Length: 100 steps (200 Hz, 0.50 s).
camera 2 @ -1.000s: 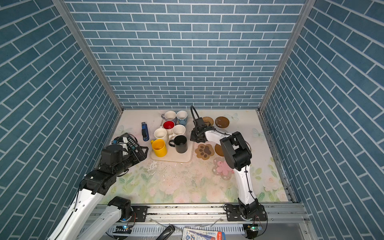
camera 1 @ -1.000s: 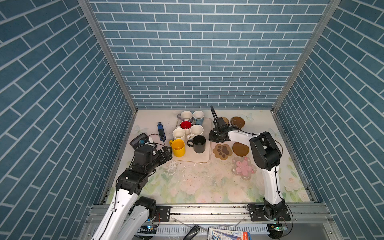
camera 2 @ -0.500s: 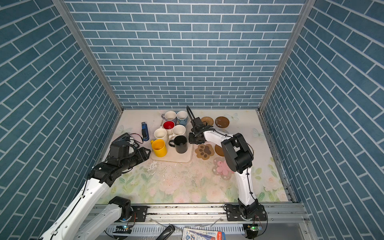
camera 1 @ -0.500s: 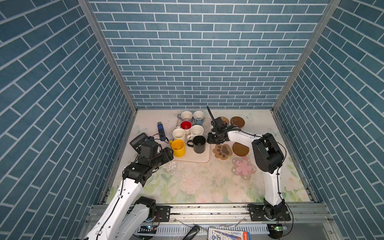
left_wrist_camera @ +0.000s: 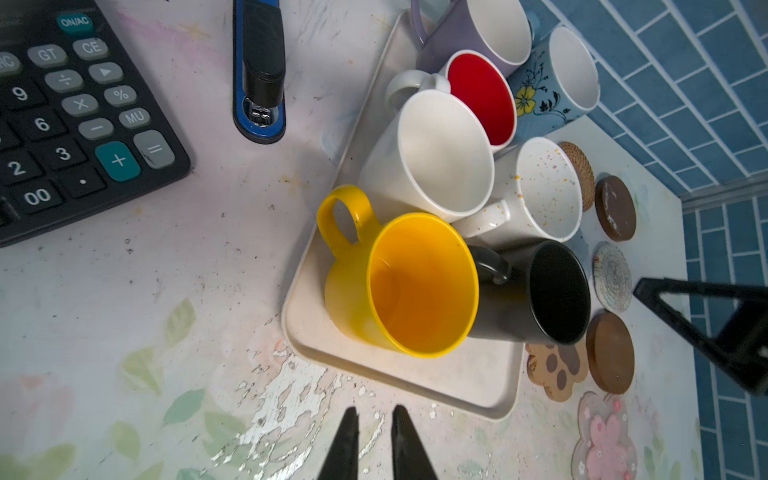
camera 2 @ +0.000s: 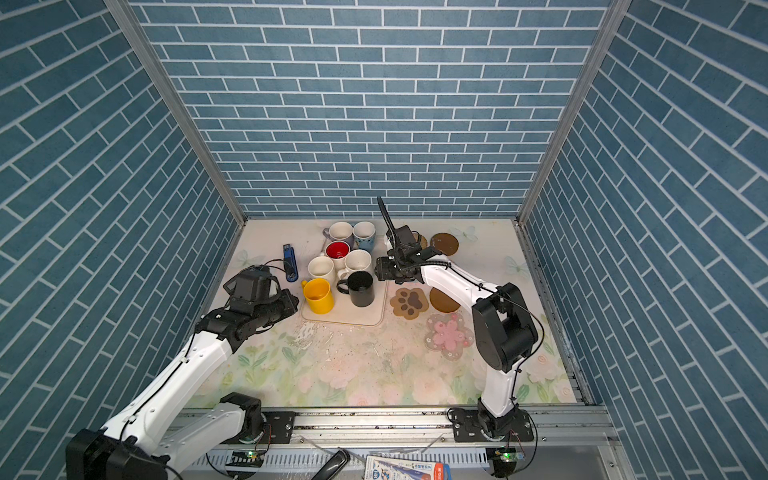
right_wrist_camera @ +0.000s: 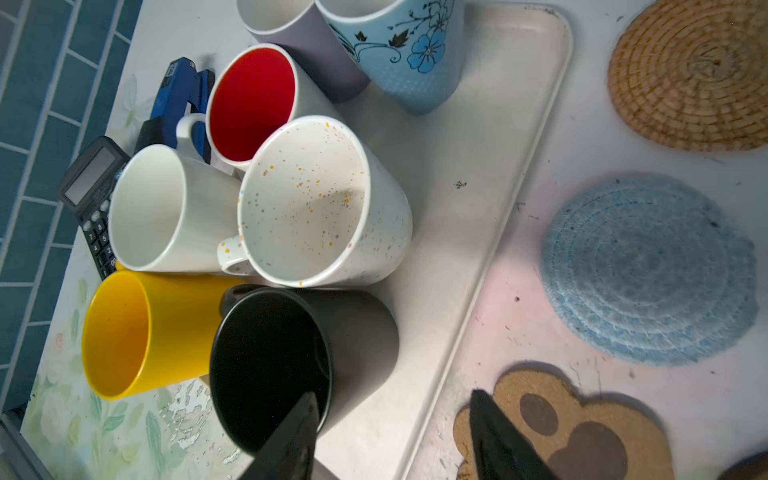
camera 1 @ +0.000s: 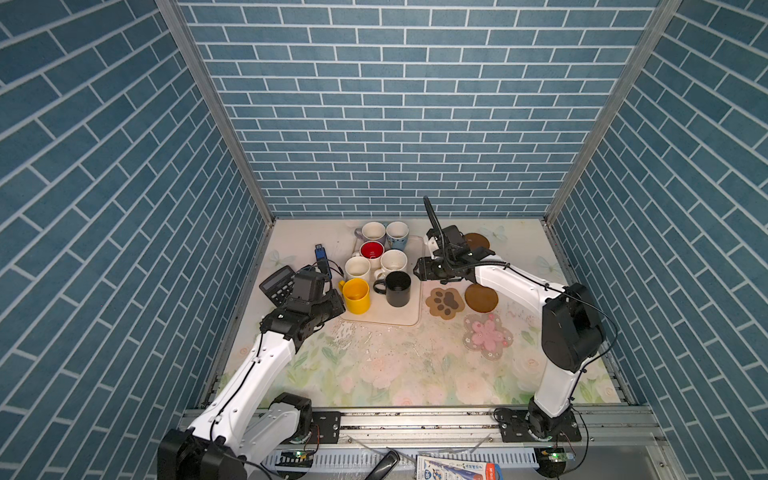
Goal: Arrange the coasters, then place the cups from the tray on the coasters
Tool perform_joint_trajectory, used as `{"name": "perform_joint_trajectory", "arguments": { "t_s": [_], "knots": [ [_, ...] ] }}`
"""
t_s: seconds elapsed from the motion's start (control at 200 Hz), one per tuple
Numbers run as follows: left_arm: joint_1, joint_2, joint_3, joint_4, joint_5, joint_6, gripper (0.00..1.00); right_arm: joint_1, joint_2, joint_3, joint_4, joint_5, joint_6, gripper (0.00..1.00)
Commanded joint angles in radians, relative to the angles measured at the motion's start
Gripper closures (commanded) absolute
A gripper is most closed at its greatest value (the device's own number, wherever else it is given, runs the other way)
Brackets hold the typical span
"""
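Several cups stand crowded on the beige tray (camera 1: 382, 322), among them a yellow cup (camera 1: 356, 295), a black cup (camera 1: 397, 288) and a red-inside cup (camera 1: 372, 250). My right gripper (right_wrist_camera: 395, 399) is open and empty above the tray's right rim, beside the black cup (right_wrist_camera: 270, 365). To its right lie coasters: woven tan (right_wrist_camera: 690, 75), pale blue knit (right_wrist_camera: 648, 270), paw-shaped (camera 1: 445, 302), a brown disc (camera 1: 481, 297) and a pink flower (camera 1: 487, 336). My left gripper (left_wrist_camera: 376, 409) hovers over the table just short of the tray's near corner, below the yellow cup (left_wrist_camera: 415, 286). Its jaws are shut to a sliver, with nothing between them.
A black calculator (camera 1: 278, 284) and a blue stapler (camera 1: 322, 257) lie left of the tray. Another brown disc (camera 1: 476, 241) sits near the back wall. Tiled walls close in the table on three sides.
My left gripper has shut and its arm has reached forward toward the tray's near corner. My right gripper has opened and risen by the tray's right edge.
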<state>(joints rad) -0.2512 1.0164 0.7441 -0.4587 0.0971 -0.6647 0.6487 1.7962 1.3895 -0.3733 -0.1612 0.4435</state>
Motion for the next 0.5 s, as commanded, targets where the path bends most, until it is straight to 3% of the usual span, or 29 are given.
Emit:
{"name": "perform_joint_trajectory", "arguments": {
  "t_s": [0.0, 0.115, 0.31, 0.495],
  "knots": [
    [0.033, 0.038, 0.014, 0.061, -0.028, 0.010, 0.90, 0.000, -0.052, -0.078, 0.032, -0.003, -0.029, 0.40],
    [0.077, 0.093, -0.001, 0.117, -0.006, -0.001, 1.00, 0.000, -0.092, -0.148, 0.071, -0.009, -0.022, 0.39],
    [0.077, 0.133, -0.043, 0.242, 0.047, -0.019, 1.00, 0.003, -0.108, -0.228, 0.141, -0.036, 0.007, 0.39],
    [0.044, 0.072, -0.082, 0.222, 0.004, 0.010, 1.00, 0.011, -0.095, -0.251, 0.167, -0.039, 0.011, 0.34]
  ]
}}
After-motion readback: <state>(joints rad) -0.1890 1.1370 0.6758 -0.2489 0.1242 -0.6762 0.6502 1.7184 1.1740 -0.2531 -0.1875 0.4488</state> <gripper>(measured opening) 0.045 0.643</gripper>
